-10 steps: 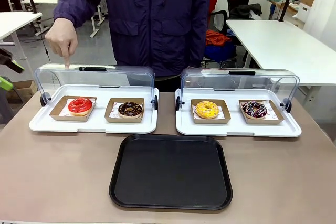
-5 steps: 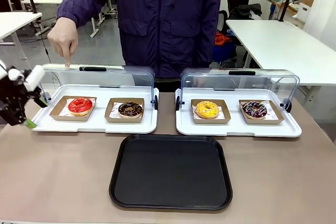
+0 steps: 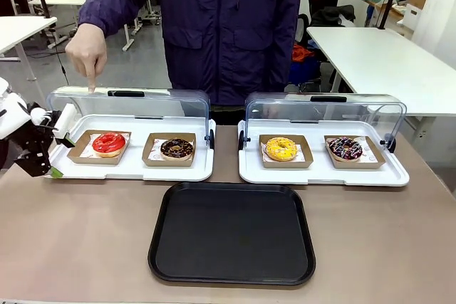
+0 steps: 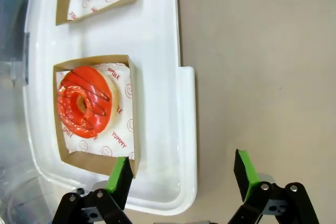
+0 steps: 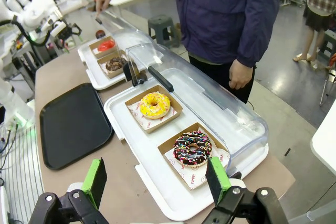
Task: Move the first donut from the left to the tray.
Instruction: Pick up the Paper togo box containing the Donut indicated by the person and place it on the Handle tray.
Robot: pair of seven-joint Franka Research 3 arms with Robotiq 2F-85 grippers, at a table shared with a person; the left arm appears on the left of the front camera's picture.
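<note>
Jaws stand spread wide on my left gripper (image 4: 182, 163), holding nothing. One green pad (image 4: 122, 174) hangs over a corner of the cardboard holder (image 4: 94, 162), the other over bare table (image 4: 262, 77) past the rim of the white tray (image 4: 163, 77). A second ago this arm sat at the far left edge of the front view. Now it has swung in to the white tray's left end, so I judge the approach nearly done and the grasp not yet begun. The red donut (image 4: 84, 102) lies flat in its holder at that left end, under the raised clear lid (image 3: 128, 105) where the person's hand (image 3: 87, 51) points. Being a ring, it has no long axis and faces no way; its holder is square, edges roughly along the white tray's. The black tray (image 3: 231, 233) waits mid-table, nearer me.
</note>
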